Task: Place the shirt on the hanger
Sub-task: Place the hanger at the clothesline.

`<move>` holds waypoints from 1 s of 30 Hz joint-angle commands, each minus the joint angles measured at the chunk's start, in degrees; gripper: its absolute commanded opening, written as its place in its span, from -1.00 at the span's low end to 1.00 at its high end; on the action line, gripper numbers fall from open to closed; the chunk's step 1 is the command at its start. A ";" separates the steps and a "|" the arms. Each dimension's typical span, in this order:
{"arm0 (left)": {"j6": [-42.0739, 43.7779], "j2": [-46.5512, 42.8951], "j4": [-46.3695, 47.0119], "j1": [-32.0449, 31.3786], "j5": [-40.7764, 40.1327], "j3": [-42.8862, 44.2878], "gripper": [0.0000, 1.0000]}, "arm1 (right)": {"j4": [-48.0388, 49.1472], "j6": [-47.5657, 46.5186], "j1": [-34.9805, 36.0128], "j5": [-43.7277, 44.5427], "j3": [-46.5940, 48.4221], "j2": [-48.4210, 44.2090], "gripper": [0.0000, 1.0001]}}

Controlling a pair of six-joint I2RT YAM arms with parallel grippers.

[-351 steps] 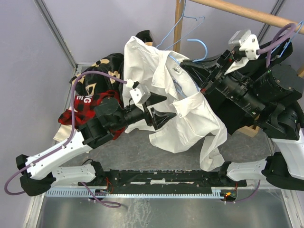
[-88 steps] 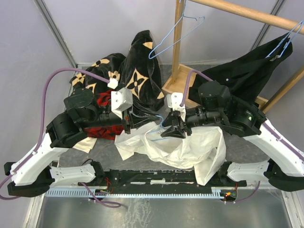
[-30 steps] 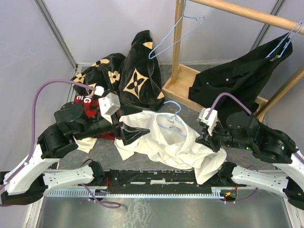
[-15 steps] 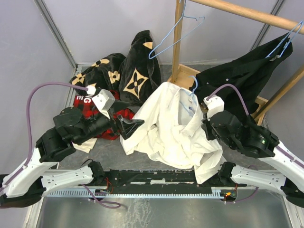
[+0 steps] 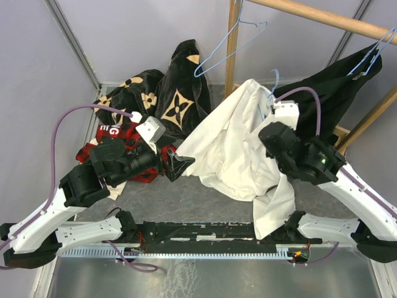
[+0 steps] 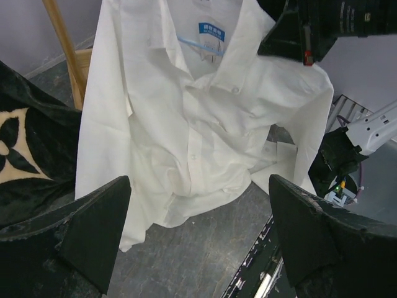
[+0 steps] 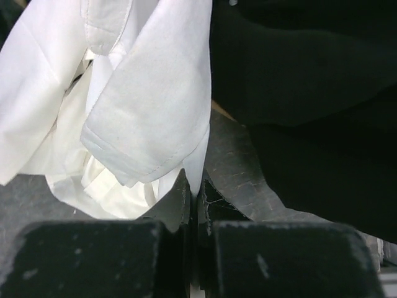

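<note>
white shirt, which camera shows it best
Left wrist: the shirt hangs front-on, collar, placket and sleeve all visible. Top external shows it from above, partly behind the right arm. Right wrist catches only a folded edge close up.

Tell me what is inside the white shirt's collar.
Inside the plain white button-up shirt, a thin light-blue wire hanger crosses the collar near a blue label; cloth covers its arms.
</note>
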 commanded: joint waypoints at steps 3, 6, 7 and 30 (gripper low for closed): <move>-2.32 -1.64 2.50 -0.07 0.76 -1.24 0.94 | 5.59 -2.96 -11.56 1.02 7.66 -0.47 -1.00; -2.55 -1.99 2.50 -0.09 0.59 -1.48 0.94 | 8.91 -6.67 -13.84 0.72 10.92 1.19 -1.00; -2.55 -1.98 2.50 -0.06 0.60 -1.52 0.94 | 9.58 -7.72 -14.28 1.00 12.45 2.00 -1.00; -2.00 2.35 2.38 -0.13 2.57 0.44 0.94 | 20.39 -18.14 -22.81 10.88 30.89 16.44 -1.00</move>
